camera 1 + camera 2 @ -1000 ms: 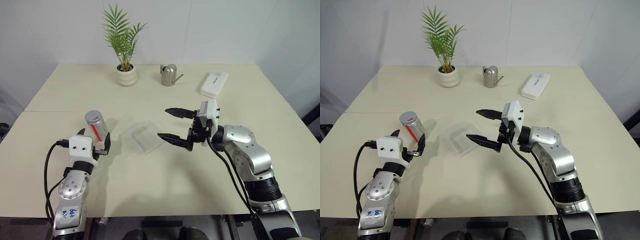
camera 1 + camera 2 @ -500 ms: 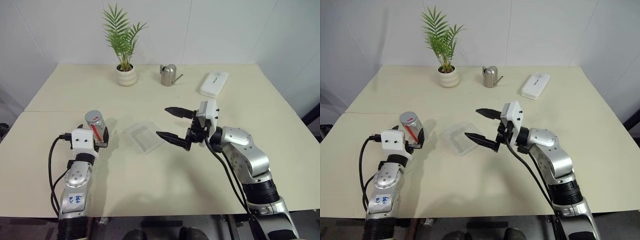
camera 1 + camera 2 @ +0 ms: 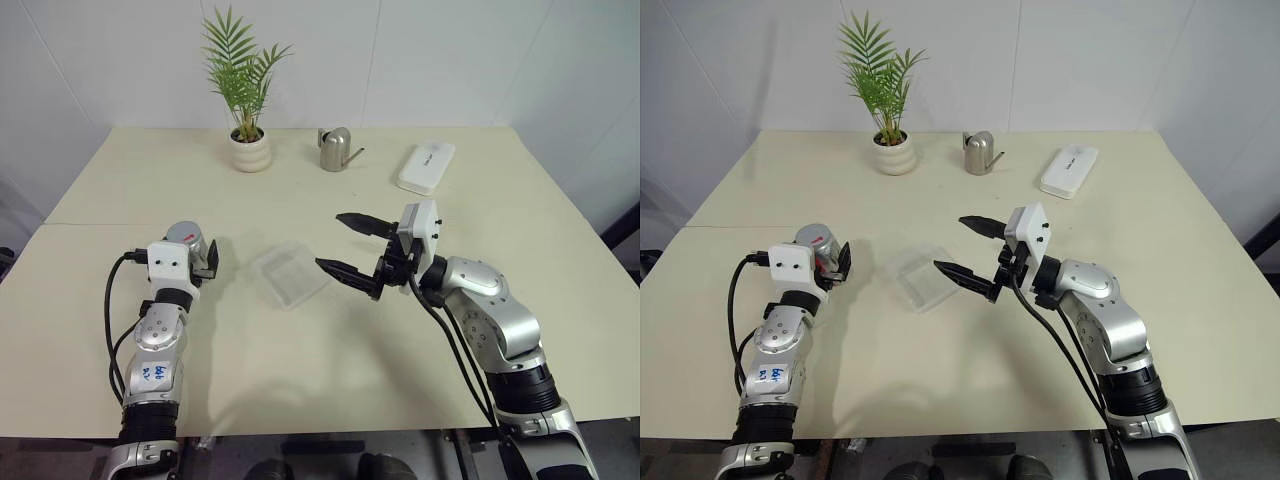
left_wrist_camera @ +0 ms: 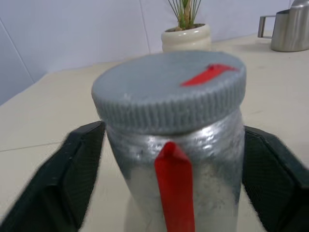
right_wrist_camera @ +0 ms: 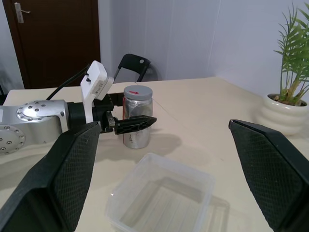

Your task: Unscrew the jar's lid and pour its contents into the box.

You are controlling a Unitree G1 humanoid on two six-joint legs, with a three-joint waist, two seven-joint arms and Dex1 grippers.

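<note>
Jar: the jar (image 4: pixel 178 159) stands upright on the surface (image 3: pixel 330 380), toward its left side, silver body with a red strip down the front.
Lid: the lid (image 4: pixel 169 94) — grey, ribbed rim, red mark on top — sits on the jar.
Left gripper: the left gripper (image 5: pixel 123 123) reaches level around the jar, one black finger on each side of the body below the lid; the left wrist view shows a narrow gap between each finger and the metal, so whether it is clamped cannot be told.
Box: the box (image 3: pixel 290 275) lies flat on the surface just beside the jar, between the two arms, clear and shallow.
Right gripper: the right gripper (image 3: pixel 348 243) hangs above the surface at the box's right side, pointing toward the jar — fingers spread wide apart, nothing between them.
Background: a potted plant (image 3: pixel 245 90), a steel watering can (image 3: pixel 335 150) and a white oblong device (image 3: pixel 426 166) stand along the far side of the surface, well apart from the jar.
</note>
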